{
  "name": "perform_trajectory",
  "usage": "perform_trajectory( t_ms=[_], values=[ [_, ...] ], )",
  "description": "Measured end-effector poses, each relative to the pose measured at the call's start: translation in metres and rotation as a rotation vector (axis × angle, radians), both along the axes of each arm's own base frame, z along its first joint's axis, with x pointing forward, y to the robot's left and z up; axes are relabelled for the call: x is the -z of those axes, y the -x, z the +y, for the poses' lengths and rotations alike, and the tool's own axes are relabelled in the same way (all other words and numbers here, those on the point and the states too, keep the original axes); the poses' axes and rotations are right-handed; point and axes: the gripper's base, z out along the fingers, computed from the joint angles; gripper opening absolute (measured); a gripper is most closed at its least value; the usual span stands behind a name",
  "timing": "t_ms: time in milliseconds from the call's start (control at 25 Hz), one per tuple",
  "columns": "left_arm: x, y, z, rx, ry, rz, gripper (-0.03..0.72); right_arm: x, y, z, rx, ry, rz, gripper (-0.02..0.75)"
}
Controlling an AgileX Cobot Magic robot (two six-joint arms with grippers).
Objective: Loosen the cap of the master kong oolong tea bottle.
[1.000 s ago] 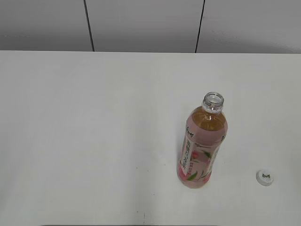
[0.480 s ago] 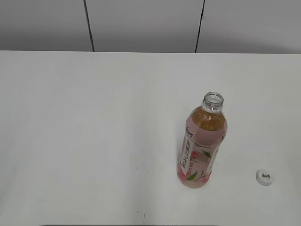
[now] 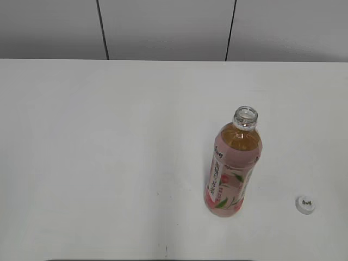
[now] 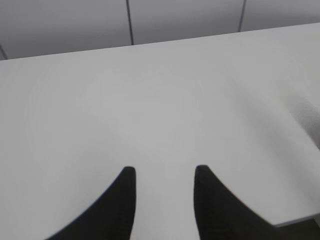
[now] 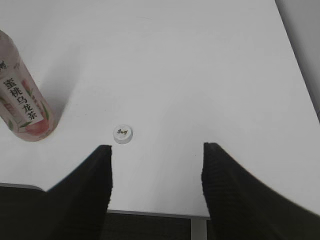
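The master kong oolong tea bottle [image 3: 234, 169] stands upright right of the middle of the white table, its neck open with no cap on it. Its lower part shows at the left edge of the right wrist view [image 5: 22, 100]. The white cap [image 3: 305, 204] lies flat on the table near the front right, apart from the bottle; it also shows in the right wrist view [image 5: 122, 134]. My right gripper [image 5: 157, 147] is open and empty, above the table's front edge, just in front of the cap. My left gripper [image 4: 162, 170] is open and empty over bare table. Neither gripper shows in the exterior view.
The white table [image 3: 109, 152] ends at a grey panelled wall [image 3: 163, 27] at the back. Its front edge and dark floor show in the right wrist view [image 5: 150, 220]. The table's right edge shows in the right wrist view.
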Motion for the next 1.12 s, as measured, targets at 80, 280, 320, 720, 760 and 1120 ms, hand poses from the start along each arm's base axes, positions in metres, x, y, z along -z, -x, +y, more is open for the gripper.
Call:
perform_trajectory(
  t_ms=[80,280,320,720,760,1120],
  values=[
    [0.0000,0.0000,-0.0005,-0.042,0.000,0.000,0.242,0.0000,0.0001,0.0002,0.025,0.000,0.000,0.435],
    [0.0000,0.0000,-0.0009,-0.070,0.000,0.000,0.242,-0.0001,0.0001,0.0003,0.034,0.000,-0.001,0.435],
    [0.0000,0.0000,-0.0009,-0.071,0.000,0.000,0.242,-0.0001,0.0001,0.0003,0.034,0.000,-0.001,0.435],
    [0.0000,0.0000,-0.0009,-0.073,0.000,0.000,0.241,-0.0002,0.0001,0.0003,0.034,0.000,-0.002,0.435],
    [0.0000,0.0000,-0.0009,-0.073,0.000,0.000,0.241,-0.0002,0.0001,0.0003,0.034,0.000,-0.002,0.435],
    [0.0000,0.0000,-0.0009,-0.073,0.000,0.000,0.241,-0.0004,0.0000,0.0003,0.034,0.000,-0.004,0.435]
  ],
)
